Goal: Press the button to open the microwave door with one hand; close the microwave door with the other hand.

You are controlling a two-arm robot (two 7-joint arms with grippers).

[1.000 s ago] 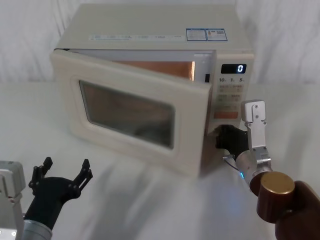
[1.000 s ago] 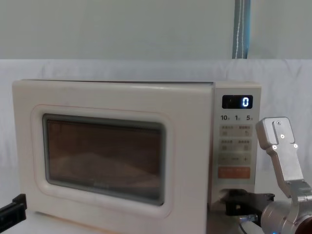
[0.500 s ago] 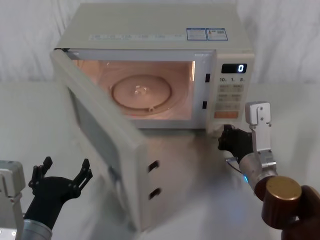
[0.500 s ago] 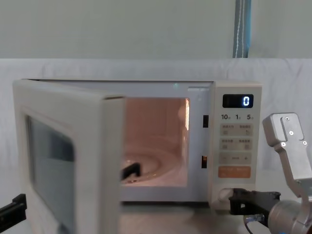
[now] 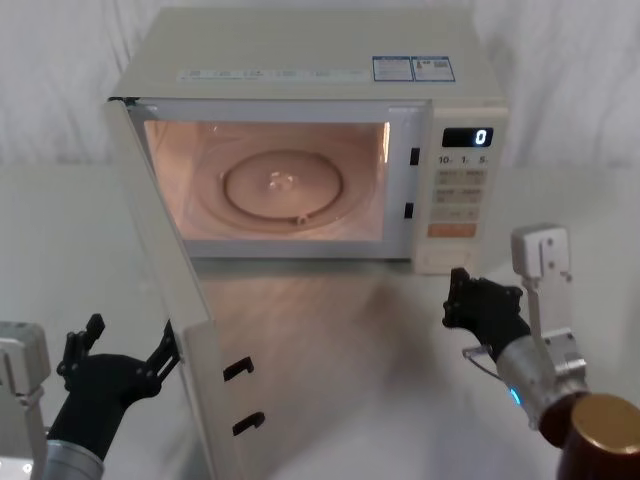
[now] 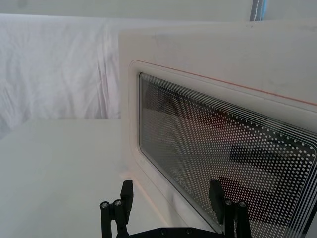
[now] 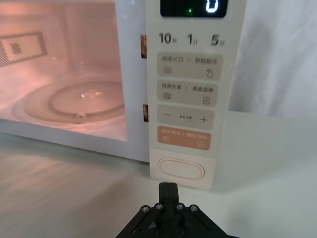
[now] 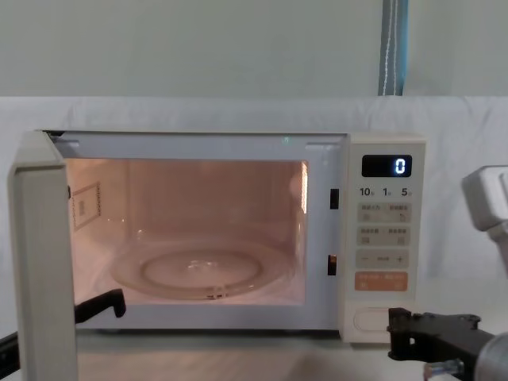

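The door (image 5: 185, 300) stands wide open at 9 o'clock of the lit oven, the splayed left claw (image 5: 122, 352) seemingly touching its outer face, ready to push, while the clenched right claw (image 5: 470, 300) sits off the button (image 7: 181, 169).

You see a microwave door (image 6: 163, 54) of smooth cream plastic with a soft shine. Its window (image 6: 228, 153) is glossy dark glass with tiny dots. The button (image 7: 181, 169) looks like smooth cream plastic too. The plate (image 5: 283, 185) inside is clear shiny glass. The right gripper (image 5: 478, 303) looks matt black, its wrist (image 5: 532, 372) dull silver metal. Wrinkly white cloth (image 6: 59, 64) hangs behind.
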